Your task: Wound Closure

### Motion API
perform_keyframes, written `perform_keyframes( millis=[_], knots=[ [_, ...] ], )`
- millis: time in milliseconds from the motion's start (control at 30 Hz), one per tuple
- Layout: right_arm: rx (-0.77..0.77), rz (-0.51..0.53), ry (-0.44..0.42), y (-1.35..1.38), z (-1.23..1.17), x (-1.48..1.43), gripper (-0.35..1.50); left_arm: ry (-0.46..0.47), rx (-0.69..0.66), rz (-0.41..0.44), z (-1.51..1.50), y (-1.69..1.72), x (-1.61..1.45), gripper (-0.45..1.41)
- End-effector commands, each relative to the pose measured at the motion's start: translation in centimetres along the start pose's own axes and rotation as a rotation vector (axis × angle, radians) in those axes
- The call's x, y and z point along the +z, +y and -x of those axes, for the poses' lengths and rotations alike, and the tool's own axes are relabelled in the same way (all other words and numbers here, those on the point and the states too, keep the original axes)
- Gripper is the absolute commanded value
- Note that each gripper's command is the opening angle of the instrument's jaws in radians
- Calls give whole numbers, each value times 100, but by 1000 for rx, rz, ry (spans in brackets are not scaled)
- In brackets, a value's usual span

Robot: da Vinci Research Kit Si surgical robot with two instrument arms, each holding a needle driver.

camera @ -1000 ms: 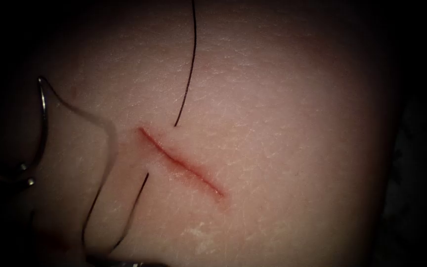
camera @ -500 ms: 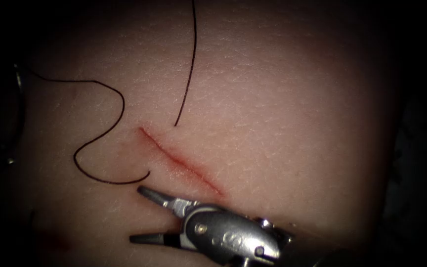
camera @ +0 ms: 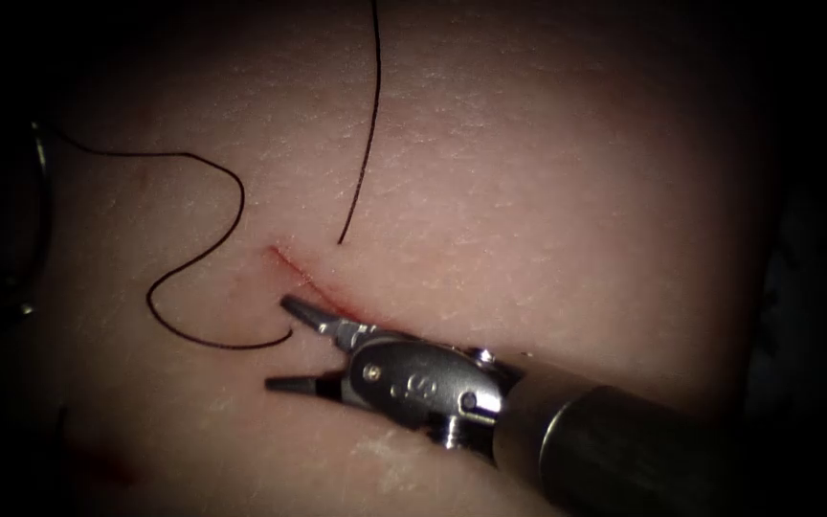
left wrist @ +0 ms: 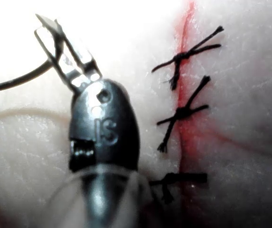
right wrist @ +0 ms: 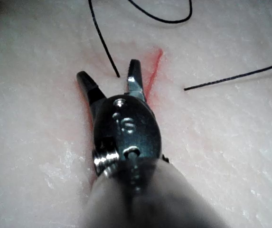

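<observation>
Right tool (camera: 284, 345): jaws spread, empty, straddling thread (camera: 275, 342) exit left of cut (camera: 289, 266). Left tool (left wrist: 62, 52): clamps needle (left wrist: 12, 81), outside tissue (camera: 547, 191). Risk: upper jaw near cut snags wound edge.

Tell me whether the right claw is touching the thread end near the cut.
Apart. The right wrist view shows the right claw open, empty, the thread end between its jaws, bare gaps both sides. Left claw holds the needle.

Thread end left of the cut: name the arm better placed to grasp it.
Right: its tool lies open-jawed at the cut, the thread end between its tips. The left tool, farther left, holds the needle.
</observation>
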Motion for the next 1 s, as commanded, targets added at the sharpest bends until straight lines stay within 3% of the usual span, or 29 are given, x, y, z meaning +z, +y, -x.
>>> perform_keyframes(
  millis=[33,67,100,300,500,1000],
  knots=[
    [-6,-1,-10,-7,5,6,66,-1,-3,1,7,9,1,-45],
    [-13,-2,-13,-8,6,4,27,-1,-3,1,7,9,0,-45],
    [-28,-14,-22,-9,6,1,-35,-2,-3,1,6,9,0,-45],
    [-37,-26,-30,-14,4,-6,-35,3,-3,5,5,10,2,-45],
    [-46,-44,-35,-38,-22,-19,-35,3,-3,4,10,8,4,-45],
    [-87,-176,-26,-151,-82,-19,-35,-3,-12,-3,14,7,4,-45]
  ],
)
